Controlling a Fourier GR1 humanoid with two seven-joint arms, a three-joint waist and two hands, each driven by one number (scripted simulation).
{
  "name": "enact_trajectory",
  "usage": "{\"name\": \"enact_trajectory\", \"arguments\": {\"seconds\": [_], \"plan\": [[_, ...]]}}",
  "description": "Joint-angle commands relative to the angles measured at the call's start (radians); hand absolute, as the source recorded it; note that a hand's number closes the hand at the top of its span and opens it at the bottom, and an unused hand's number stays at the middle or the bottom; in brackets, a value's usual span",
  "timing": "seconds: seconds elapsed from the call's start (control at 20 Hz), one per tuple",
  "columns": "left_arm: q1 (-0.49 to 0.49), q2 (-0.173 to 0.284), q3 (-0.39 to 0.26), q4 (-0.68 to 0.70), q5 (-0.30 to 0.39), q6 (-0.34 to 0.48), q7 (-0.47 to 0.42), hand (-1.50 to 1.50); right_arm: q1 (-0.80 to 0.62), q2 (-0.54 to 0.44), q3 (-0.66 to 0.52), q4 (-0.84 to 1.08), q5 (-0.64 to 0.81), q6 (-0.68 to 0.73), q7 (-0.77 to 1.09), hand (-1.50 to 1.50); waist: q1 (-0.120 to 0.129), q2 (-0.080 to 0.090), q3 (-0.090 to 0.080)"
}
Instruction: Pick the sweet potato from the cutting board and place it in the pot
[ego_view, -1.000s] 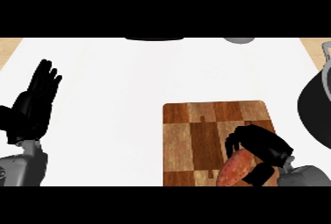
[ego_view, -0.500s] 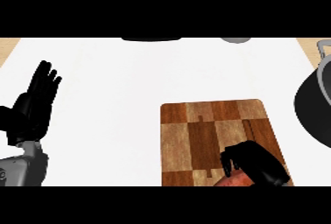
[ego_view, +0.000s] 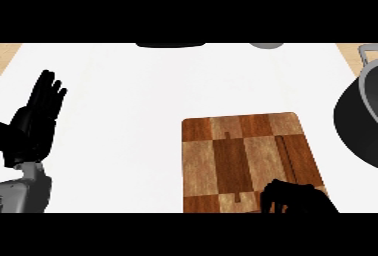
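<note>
Overhead, head view, entries as follows.

Counter (ego_view: 148, 100): white top, pale wood strip at far left and far right corners.
Cutting board (ego_view: 247, 155): checkered wood, lower centre-right, lying flat, long side running away from the robot; surface bare where visible.
Right hand (ego_view: 295, 199): black, at the view's lower edge over the board's near right corner; fingers curled downward; whether anything sits inside the curl cannot be told.
Sweet potato: not seen anywhere in this view; possibly hidden under the right hand, cannot tell.
Pot (ego_view: 362, 120): dark, grey-rimmed, at the right edge, just beside the board, cut off by the frame; handle at upper right.
Left hand (ego_view: 33, 125): at far left, open, fingers straight and pointing up, resting, holding nothing.
Far edge: dark object (ego_view: 170, 45) and grey round object (ego_view: 266, 45), both cut off.
</note>
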Motion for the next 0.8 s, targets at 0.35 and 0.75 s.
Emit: {"name": "enact_trajectory", "arguments": {"seconds": [0.35, 0.75], "plan": [[-0.005, 0.001, -0.004, -0.009, 0.002, -0.01, 0.004, 0.0, -0.067, 0.068, -0.28, -0.302, -0.045, -0.175, 0.087, 1.5, 0.008, 0.003, 0.001], [0.006, 0.005, 0.0, -0.029, 0.003, -0.016, 0.007, 0.0, -0.212, 0.019, -0.608, -0.21, -0.247, -0.105, 0.092, 1.5, 0.018, 0.006, 0.002]]}}
